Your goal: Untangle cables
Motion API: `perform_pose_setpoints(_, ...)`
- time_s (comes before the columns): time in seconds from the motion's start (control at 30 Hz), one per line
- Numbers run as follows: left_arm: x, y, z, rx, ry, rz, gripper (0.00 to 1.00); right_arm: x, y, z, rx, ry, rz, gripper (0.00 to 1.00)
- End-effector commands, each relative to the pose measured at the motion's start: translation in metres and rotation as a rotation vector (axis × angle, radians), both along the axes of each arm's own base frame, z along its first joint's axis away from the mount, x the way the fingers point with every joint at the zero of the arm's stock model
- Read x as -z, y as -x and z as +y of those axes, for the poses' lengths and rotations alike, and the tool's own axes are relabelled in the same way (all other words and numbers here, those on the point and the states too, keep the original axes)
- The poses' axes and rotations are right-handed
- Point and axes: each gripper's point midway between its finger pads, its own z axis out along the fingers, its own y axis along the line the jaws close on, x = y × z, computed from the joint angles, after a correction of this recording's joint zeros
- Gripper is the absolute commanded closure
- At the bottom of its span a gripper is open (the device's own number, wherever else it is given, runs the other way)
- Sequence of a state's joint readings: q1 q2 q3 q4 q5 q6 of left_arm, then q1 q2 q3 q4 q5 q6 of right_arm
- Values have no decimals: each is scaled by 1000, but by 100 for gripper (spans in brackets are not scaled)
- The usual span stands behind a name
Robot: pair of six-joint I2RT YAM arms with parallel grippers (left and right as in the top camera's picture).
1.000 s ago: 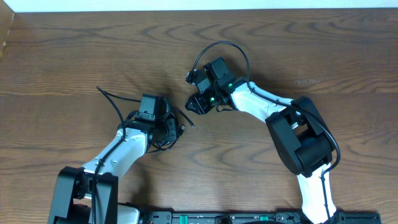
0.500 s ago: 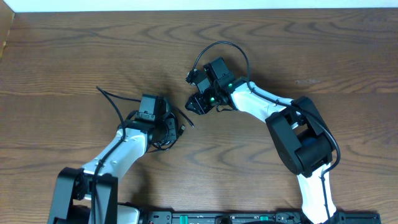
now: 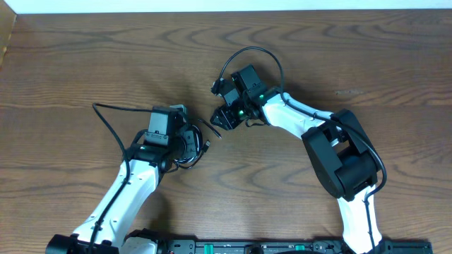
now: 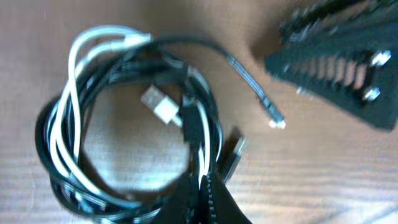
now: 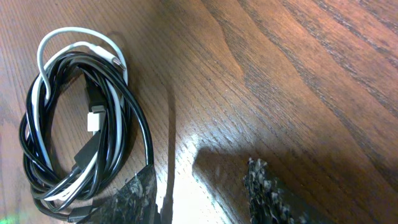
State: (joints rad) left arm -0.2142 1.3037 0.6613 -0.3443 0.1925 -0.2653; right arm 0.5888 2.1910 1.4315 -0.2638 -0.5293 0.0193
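Observation:
The cables (image 3: 193, 149) lie as one coil of black and white cords between the two arms. In the left wrist view the cables (image 4: 65, 134) fill the left half, with a white plug (image 4: 160, 106) inside the loop and a thin black end (image 4: 273, 118) trailing right. My left gripper (image 4: 202, 190) is shut at the coil's lower edge, where black and white strands run into its tips. In the right wrist view my right gripper (image 5: 202, 196) stands open just right of the cables (image 5: 37, 143). Its left finger overlaps the coil's edge, and a thin dark shadow runs between its fingers.
The brown wooden table (image 3: 85, 56) stretches around the coil. The right gripper's fingers (image 4: 336, 59) show close by in the left wrist view. A thick black wire (image 3: 106, 120) loops off the left arm. The right arm (image 3: 339, 152) takes up the right side.
The left arm has swung its wrist a little to the left and its wire loop has shifted. The left gripper has closed fully. The right arm and the coil have stayed put.

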Motion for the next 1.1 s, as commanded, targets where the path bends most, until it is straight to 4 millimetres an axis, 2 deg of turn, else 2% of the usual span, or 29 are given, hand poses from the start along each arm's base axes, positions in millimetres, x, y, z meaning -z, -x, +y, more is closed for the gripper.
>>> perform_pose_setpoints(0.0,8,7,0,6,-2,40,93,1,0,4,3,4,3,57)
perform_pose_setpoints(0.1,14,8,0,6,-6,58,91,1,0,4,3,4,3,57)
perform_pose_setpoints(0.27,32,0,-1,4,-15,82,76,1,0,4,3,4,2,57)
perform_pose_setpoints(0.37,42,-6,-2,4,-14,83,72,1,0,4,3,4,2,57)
perform_pose_setpoints(0.47,50,-9,-3,3,-15,88,72,1,0,4,3,4,3,57)
perform_pose_setpoints(0.57,50,-10,-2,1,-19,88,76,1,0,4,3,4,3,57)
perform_pose_setpoints(0.8,53,-8,-1,0,-26,100,80,1,0,4,2,3,2,56)
perform_pose_setpoints(0.93,60,-8,18,-68,-121,110,85,1,0,4,3,3,2,56)
perform_pose_setpoints(1.07,60,-9,21,-106,-125,111,88,1,0,4,3,4,2,56)
